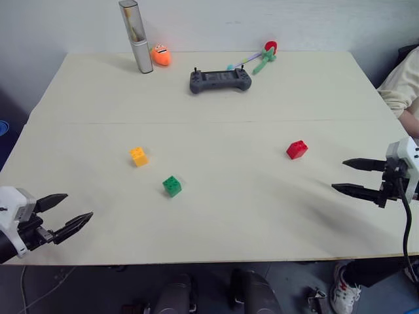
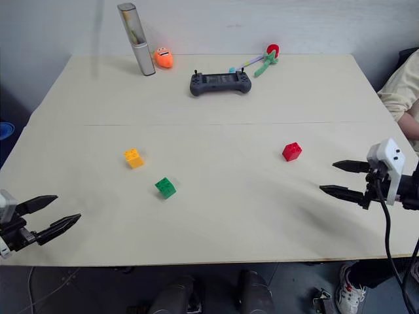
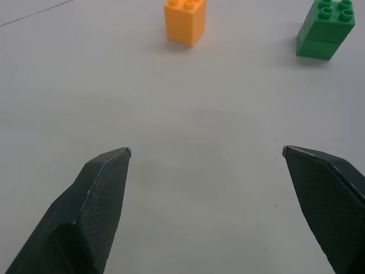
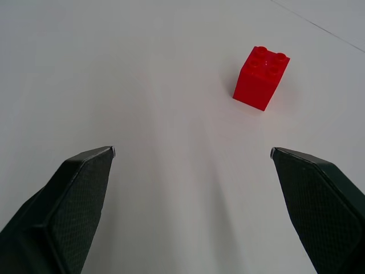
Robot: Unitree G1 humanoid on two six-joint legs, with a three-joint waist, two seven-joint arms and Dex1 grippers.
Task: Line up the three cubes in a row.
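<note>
Nearest the head camera: left gripper at the near left edge of the table, black fingers spread wide, nothing between them; right gripper at the near right edge, likewise spread wide and empty. Task items, all resting upright on the pale tabletop, studs up, none touching another: yellow-orange cube left of centre; green cube just beside it, nearer and slightly to the right; red cube well apart to the right, nearer the right gripper. Not yet in a row. Handling, judged: hard moulded plastic, stiff, light, unlikely to be harmed by a firm pinch; smooth glossy sides, so possibly slippery and prone to skid on the board if nudged; green cube apparently two thin bricks stacked, so liable to part if gripped high. Best hold judged across two opposite flat side walls, low to mid height, fingers clear of the studs. Other items at the far edge, largest to smallest: tall silver cylinder, grey handheld controller, green-stemmed toy with red head, rounded orange toy. Person's sleeve at far right. Brands, labels, writing: none legible on any item.
</note>
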